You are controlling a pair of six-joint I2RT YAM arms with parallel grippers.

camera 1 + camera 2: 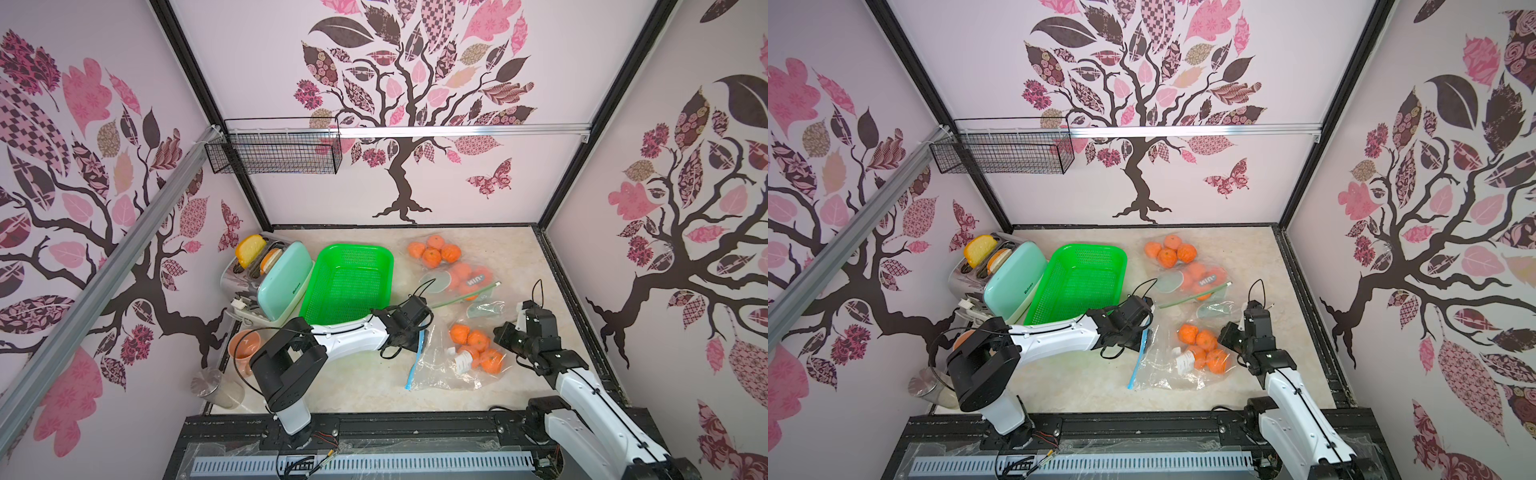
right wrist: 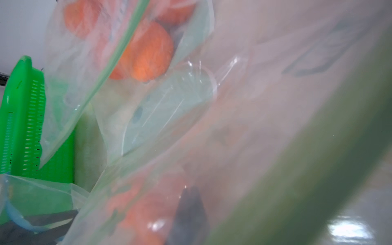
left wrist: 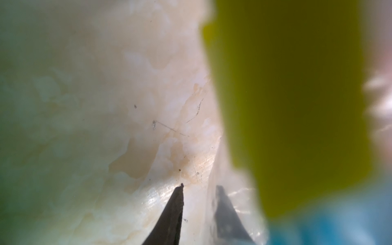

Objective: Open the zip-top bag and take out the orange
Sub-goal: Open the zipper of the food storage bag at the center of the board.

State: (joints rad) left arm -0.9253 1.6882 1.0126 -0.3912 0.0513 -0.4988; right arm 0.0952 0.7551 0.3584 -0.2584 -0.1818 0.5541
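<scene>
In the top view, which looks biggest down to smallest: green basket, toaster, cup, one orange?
1. basket and toaster: too alike to rank.
2. cup, partly hidden.
3. orange, smallest.

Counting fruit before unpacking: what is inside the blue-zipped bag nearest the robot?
The blue-zipped bag holds a cluster of oranges and a white crumpled label. At least four oranges show; any beneath them are covered, so the count is uncertain.
</scene>
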